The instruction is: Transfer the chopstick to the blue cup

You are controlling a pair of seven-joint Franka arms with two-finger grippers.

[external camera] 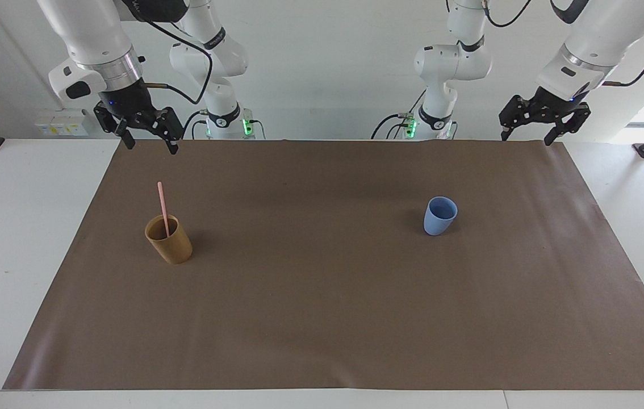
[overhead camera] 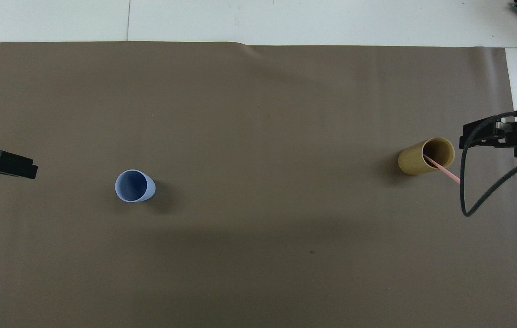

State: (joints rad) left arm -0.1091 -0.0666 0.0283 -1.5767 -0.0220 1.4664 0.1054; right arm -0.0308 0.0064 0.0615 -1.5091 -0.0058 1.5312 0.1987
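- The chopstick [external camera: 161, 205] stands in the brown cup [external camera: 169, 240], leaning on the rim with its upper part sticking well out above it.
- That cup sits toward the right arm's end of the bench [external camera: 26, 227], below and a little forward of the right hand [external camera: 147, 142]. That hand hangs in the air with its fingers spread and nothing between them.
- The blue cup [external camera: 440, 216] stands upright and empty toward the left arm's end, well apart from the brown cup and inward of the left hand [external camera: 526, 136].
- The left hand is also spread and holds nothing; this arm waits over the left end of the brown mat [external camera: 322, 318], about midway front to back.
- The step in hand looks like the first reach: nothing has been picked up yet.
- The left hand should go first, to the blue cup; the right hand is best placed for the lift, since the stick lies almost under it. It should come down with its fingers on either side of the exposed upper part and stay above the cup's rim.
- Pinching high on the stick would leave a long free end to aim into the blue cup.
- Lifting along the stick's own lean should keep the light brown cup from tipping or dragging.
- The blue cup's mouth is small, so the stick's lower end should be centred over it before it is let go.
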